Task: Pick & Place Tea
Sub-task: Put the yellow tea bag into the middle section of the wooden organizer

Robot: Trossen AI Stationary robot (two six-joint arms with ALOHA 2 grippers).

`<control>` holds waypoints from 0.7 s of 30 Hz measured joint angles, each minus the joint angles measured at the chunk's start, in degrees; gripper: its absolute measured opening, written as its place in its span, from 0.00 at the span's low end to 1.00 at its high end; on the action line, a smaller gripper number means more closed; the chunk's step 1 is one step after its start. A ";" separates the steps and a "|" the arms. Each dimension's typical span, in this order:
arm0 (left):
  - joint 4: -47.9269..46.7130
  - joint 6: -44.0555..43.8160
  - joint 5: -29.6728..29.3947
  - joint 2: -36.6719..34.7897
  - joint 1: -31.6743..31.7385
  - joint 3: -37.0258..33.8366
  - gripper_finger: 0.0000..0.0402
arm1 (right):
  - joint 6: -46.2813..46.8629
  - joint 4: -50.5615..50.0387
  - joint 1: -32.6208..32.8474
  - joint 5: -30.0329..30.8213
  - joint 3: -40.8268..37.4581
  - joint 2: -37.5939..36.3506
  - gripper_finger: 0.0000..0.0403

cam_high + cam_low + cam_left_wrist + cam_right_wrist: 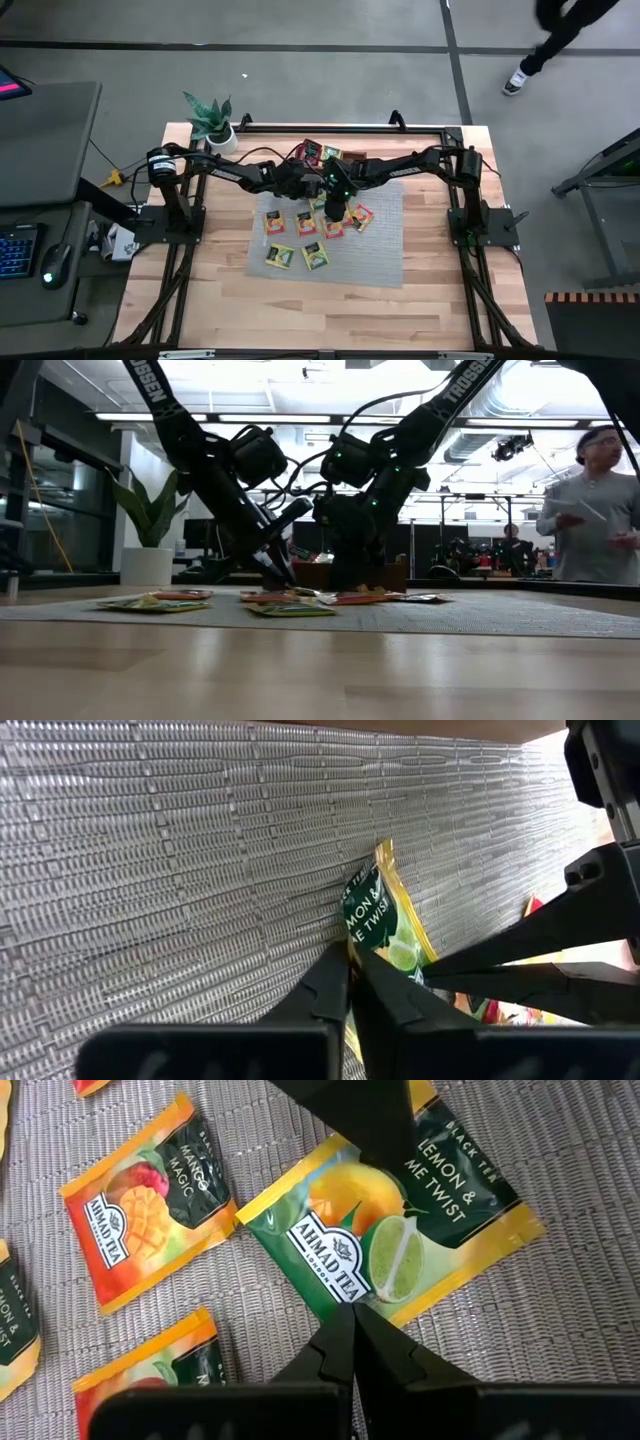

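Note:
Several tea sachets (280, 257) lie flat on the grey woven mat (385, 250). Both grippers meet over one yellow-green lemon-lime sachet (400, 1220) at the mat's middle. My left gripper (350, 982) is shut on it, slanting in from the table's left (282, 575). My right gripper (352, 1318) stands upright over it (350, 570), shut, with its tips on the opposite edge. In the high view the arms hide most of this sachet. An orange mango sachet (150, 1205) lies flat on the mat beside it. My left gripper pinches the lemon-lime sachet by one yellow edge (372, 935) between its two fingers, slanting down from the table's left. The sachet shows nearly edge-on past the fingers. Whether that edge is off the mat, I cannot tell. My right gripper comes from above, pointing down, with shut fingertips (340, 1335) on the sachet's opposite edge near a corner (375, 1308). It presses that edge onto the mat, and the sachet looks flat there.
The brown wooden tray (330, 153), holding a few sachets, stands at the mat's far edge. A potted plant (215, 125) is at the table's far left corner. Bare mat lies to the right (385, 230). A person (600, 510) stands beyond the table.

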 joint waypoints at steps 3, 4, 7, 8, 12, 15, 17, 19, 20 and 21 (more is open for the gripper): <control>-0.02 0.09 0.26 0.00 0.00 0.00 0.03 | -0.32 -0.01 0.00 -0.23 0.02 0.02 0.00; -0.02 0.12 0.29 0.00 0.00 0.00 0.02 | -0.33 -0.02 0.00 -0.29 0.02 0.02 0.00; 0.00 0.16 0.25 0.00 0.00 0.00 0.01 | -0.34 -0.02 0.00 -0.50 0.02 0.02 0.00; 0.00 0.17 0.24 0.00 0.00 0.01 0.01 | -0.35 -0.04 0.00 -0.60 0.02 0.02 0.00; -0.95 0.64 0.68 -0.91 -0.20 0.02 0.00 | 0.08 -0.27 0.00 -2.75 0.04 0.03 0.00; -1.33 0.91 -0.22 -1.46 -0.28 0.02 0.00 | 0.25 -0.99 0.17 -3.42 0.02 -0.65 0.00; -1.31 1.46 -1.63 -2.62 -0.26 0.14 0.00 | 0.26 -1.33 0.17 -2.74 -0.02 -1.51 0.00; -1.40 2.25 -2.25 -4.06 -0.22 0.39 0.00 | 0.30 -1.66 0.11 -2.51 -0.02 -2.88 0.00; -1.67 2.67 -2.49 -4.63 -0.22 0.39 0.00 | 0.29 -1.71 -0.03 -2.32 -0.02 -3.63 0.00; -1.81 3.17 -2.96 -5.00 -0.24 0.37 0.00 | 0.41 -1.74 -0.17 -2.47 -0.01 -4.49 0.00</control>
